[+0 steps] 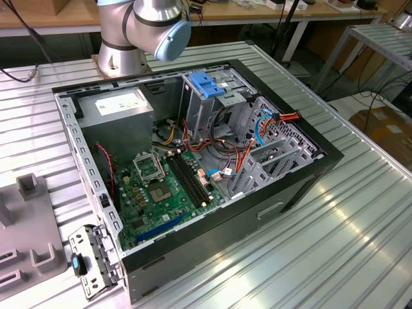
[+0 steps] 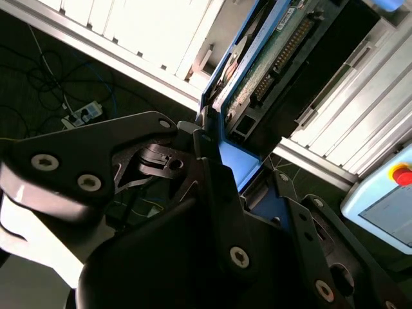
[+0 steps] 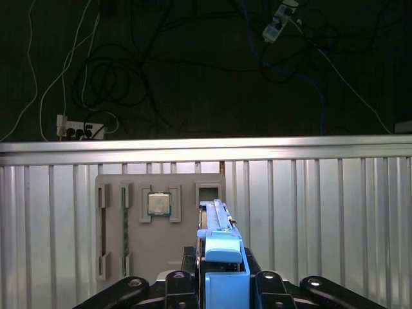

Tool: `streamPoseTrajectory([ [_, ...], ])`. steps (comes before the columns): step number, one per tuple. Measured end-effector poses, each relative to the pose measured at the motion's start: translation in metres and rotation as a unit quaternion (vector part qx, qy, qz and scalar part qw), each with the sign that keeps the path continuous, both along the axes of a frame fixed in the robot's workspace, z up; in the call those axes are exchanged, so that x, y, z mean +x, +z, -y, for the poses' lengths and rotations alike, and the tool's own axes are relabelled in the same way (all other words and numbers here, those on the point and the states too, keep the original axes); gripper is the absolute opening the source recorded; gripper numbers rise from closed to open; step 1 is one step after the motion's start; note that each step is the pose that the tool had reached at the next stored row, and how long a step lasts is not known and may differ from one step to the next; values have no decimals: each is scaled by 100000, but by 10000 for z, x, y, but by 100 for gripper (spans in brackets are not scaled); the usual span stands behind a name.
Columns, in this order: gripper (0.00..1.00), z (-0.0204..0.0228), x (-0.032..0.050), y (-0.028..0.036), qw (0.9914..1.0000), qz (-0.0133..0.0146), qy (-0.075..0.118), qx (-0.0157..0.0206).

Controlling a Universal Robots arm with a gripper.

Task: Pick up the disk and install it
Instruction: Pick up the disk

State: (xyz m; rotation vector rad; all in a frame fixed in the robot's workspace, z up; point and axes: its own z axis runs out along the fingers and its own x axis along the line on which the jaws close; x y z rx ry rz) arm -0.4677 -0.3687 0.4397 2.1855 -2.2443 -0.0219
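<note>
1. The silver arm (image 1: 154, 26) with pale blue joint caps rose from its round base at the far edge of the ribbed aluminium table (image 1: 335, 244). It stood behind the open black computer case (image 1: 206, 248) and bent upward out of the exterior view.
2. The black two-fingered gripper (image 3: 224, 273) was clenched on the disk (image 3: 214, 215), a dark metal hard drive in a thin blue plastic carrier frame. In both wrist views the fingers (image 2: 212, 187) pressed that blue frame from either side.
3. The disk was carried edge-on in the gripper, clear of the table (its green circuit board (image 2: 283, 45) and connector row faced the second wrist view).
4. Beyond the disk in the first wrist view lay a flat grey moulded tray (image 3: 161, 244) close to the table's edge. A square silver processor chip (image 3: 158, 204) sat in one of its pockets.
5. Inside the case, a grey metal drive cage with a blue top handle (image 1: 209, 87) stood towards the far side.
</note>
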Motion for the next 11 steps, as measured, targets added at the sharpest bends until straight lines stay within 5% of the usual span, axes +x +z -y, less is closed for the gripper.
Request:
streamPoseTrajectory([
  [11,37,0,0,65,100000,-3,-1,1],
])
